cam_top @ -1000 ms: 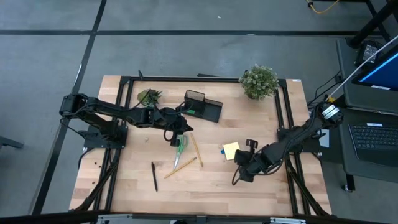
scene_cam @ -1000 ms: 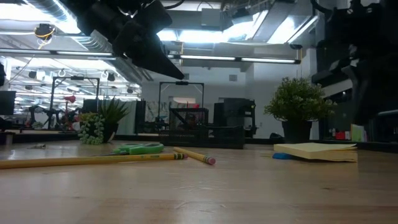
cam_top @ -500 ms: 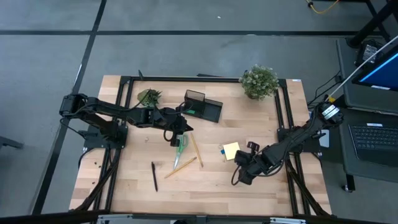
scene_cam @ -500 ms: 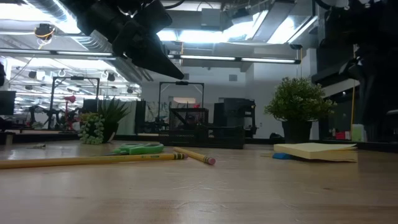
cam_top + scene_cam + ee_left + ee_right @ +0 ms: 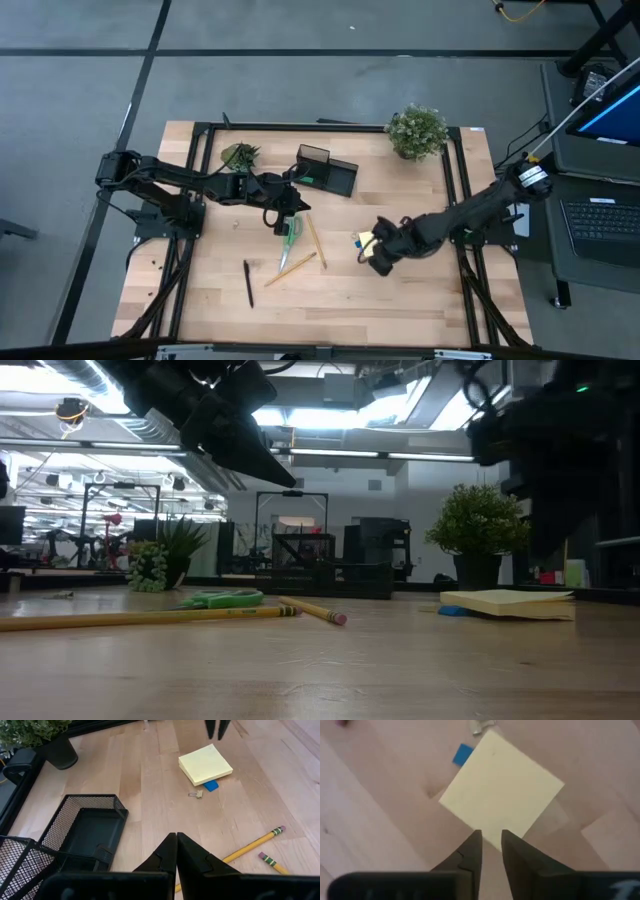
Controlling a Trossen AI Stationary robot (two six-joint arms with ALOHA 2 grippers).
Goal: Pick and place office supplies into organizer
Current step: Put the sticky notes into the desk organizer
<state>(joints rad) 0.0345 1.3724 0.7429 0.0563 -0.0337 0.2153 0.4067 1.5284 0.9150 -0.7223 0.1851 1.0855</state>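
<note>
hovering right gripper (image 5: pixel 490 842) over the pad (image 5: pixel 501 806), fingers slightly parted with a narrow gap and gripping nothing, likely lining up on its near edge for a pinch. pad lying flat on the table (image 5: pixel 330 300), blue piece (image 5: pixel 211 785) touching its side, well apart from the organizer (image 5: pixel 327 169). parking left gripper (image 5: pixel 176 851) pressed together by the scissors (image 5: pixel 290 231). differing from a second ago: right arm swung in over the pad, fingers starting to part.

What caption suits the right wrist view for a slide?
Right pincer, slightly open, above the yellow sticky-note pad beside a blue piece.
</note>
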